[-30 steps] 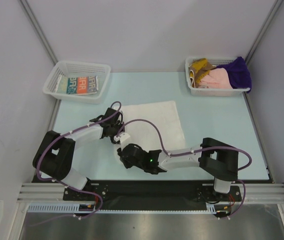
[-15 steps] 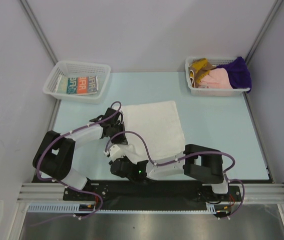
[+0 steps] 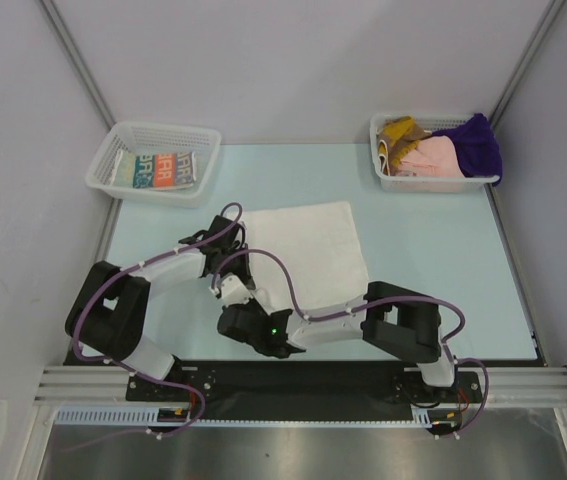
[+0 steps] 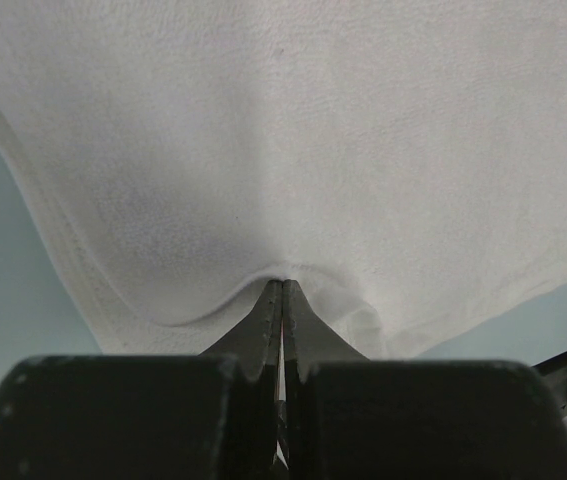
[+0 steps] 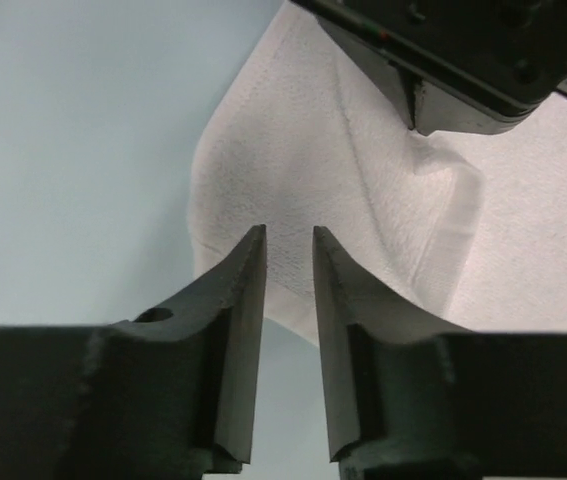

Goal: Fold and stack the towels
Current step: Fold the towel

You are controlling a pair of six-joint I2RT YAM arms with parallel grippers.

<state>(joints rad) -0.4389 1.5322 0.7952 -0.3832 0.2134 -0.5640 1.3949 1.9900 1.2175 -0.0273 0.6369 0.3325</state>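
While two baskets (image 3: 163,126) (image 3: 433,184) stand, one white towel (image 3: 308,245) lies.

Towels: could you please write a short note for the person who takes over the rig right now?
Grip: left jaws shut on the left edge of the white towel; right jaws open at its near-left corner, holding nothing.
Places: white towel flat on table; print towel folded in left basket; pink, purple, mustard towels heaped in right basket.
Done: print towel.
Left: white towel, then the heap.
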